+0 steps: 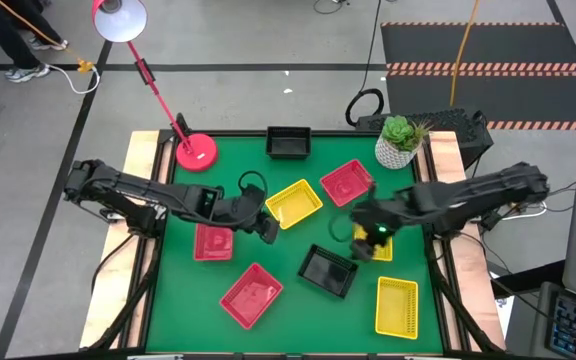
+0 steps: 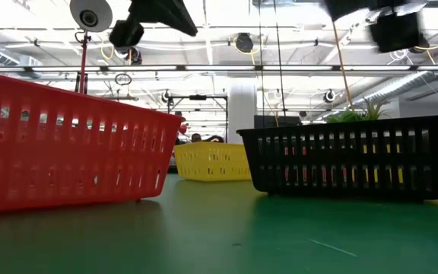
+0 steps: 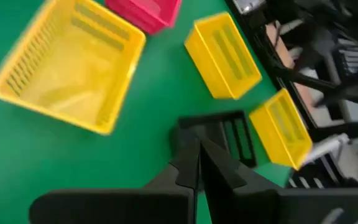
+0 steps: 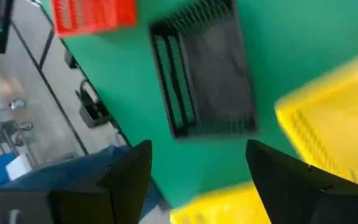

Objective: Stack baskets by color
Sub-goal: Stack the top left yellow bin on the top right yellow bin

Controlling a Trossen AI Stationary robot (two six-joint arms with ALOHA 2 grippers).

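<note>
The right pincer hangs with its fingers spread wide and empty, over the middle-right of the green worktop. It sits above a yellow basket that its arm largely hides from overhead. The black basket lies just beside it, toward the near edge and a little to the left, with its long axis slanting across the worktop. In the right wrist view that black basket lies ahead of the open fingers, with yellow mesh close under them. Which of the two it is meant to take next I cannot say for sure.

The left pincer is closed on nothing, near the middle yellow basket.

By count, overhead: three red baskets, all lying singly; three yellow, counting the half-hidden one; only two black, the other black basket at the far edge. Nothing is stacked yet.
</note>
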